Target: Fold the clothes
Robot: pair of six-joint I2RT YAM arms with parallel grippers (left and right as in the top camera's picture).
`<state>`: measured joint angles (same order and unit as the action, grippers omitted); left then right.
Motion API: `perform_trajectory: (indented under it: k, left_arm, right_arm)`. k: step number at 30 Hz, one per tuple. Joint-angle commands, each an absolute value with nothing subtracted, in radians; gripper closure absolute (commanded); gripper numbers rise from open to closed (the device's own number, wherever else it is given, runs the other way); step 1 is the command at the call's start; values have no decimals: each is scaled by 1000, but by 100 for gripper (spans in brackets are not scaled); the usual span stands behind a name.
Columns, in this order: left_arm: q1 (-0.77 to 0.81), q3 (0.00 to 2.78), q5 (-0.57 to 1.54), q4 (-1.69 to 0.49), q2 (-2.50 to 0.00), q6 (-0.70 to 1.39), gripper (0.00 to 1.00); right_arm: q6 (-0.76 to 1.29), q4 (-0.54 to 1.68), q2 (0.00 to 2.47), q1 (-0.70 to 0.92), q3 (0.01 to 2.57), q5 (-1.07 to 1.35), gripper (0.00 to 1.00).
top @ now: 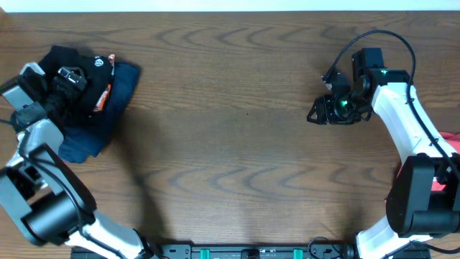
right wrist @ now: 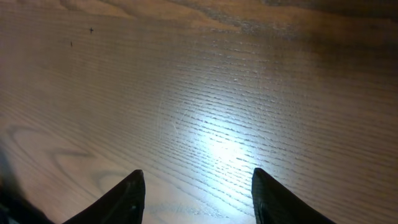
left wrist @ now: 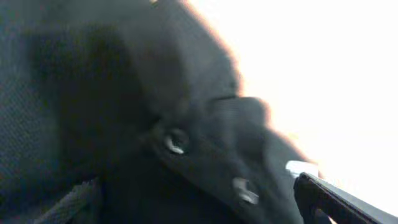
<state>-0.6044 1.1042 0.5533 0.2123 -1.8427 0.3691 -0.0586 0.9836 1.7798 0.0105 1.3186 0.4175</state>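
A crumpled pile of dark navy and black clothes with an orange and white label lies at the table's far left. My left gripper moves above the pile. In the left wrist view, dark fabric with metal snaps fills the left and lower part of the frame. Only the right finger of the left gripper shows, far to the side, with the jaws spread over the cloth. My right gripper is open and empty above bare wood at the right, its fingers wide apart.
The brown wooden table stretches between the two arms. A red item shows at the right edge, partly behind the right arm. The arm bases stand along the front edge.
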Motion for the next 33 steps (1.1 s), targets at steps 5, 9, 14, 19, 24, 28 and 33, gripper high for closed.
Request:
perform_trajectory:
  k: [5, 9, 14, 19, 24, 28, 33]
  left_arm:
    - [-530, 1104, 637, 147, -1525, 295, 2]
    - [-447, 1104, 637, -3, -1438, 259, 2]
    - [-307, 1104, 632, -241, -1419, 101, 2]
    - [-187, 1104, 461, -539, -1419, 79, 2]
    - [-151, 1104, 350, -827, -1390, 79, 2]
    - [-151, 1103, 223, -946, -1299, 79, 2]
    - [-126, 1090, 182, -975, -1046, 48, 2]
  right_arm:
    - [-49, 976, 1765, 14, 1333, 419, 31]
    - [-49, 962, 1765, 14, 1333, 418, 1]
    - [-49, 868, 1765, 10, 1333, 380, 1]
    - [5, 846, 1763, -28, 1349, 242, 1]
    - [53, 887, 1687, -97, 1356, 213, 1]
    - [56, 910, 1551, -133, 1351, 213, 1]
    - [112, 908, 1333, -135, 1289, 148, 1]
